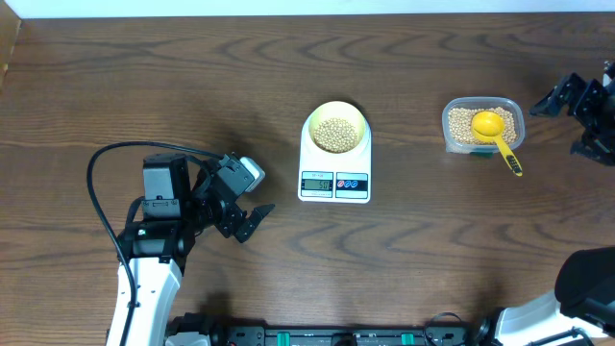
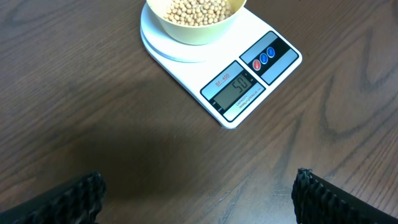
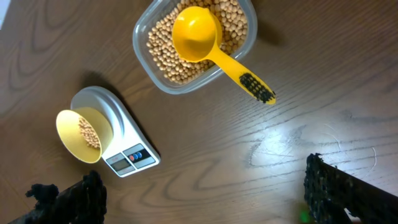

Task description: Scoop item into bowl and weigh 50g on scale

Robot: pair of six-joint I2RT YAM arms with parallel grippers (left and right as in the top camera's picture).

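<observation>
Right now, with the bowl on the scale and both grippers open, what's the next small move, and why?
Probably none beyond backing the right gripper away. The display appears to read 50, the bowl of beans sits on the scale, and the scoop lies in the tub, so adding more would likely overshoot.

Black-jointed left arm (image 1: 159, 207) with white lower link, looping black cable (image 1: 89, 178), ribbed black claw fingers (image 2: 339, 199)

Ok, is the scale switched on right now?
On. In the left wrist view the scale shows dark digits on its LCD display, apparently 50, with the cream bowl of beans on its platform.
</observation>
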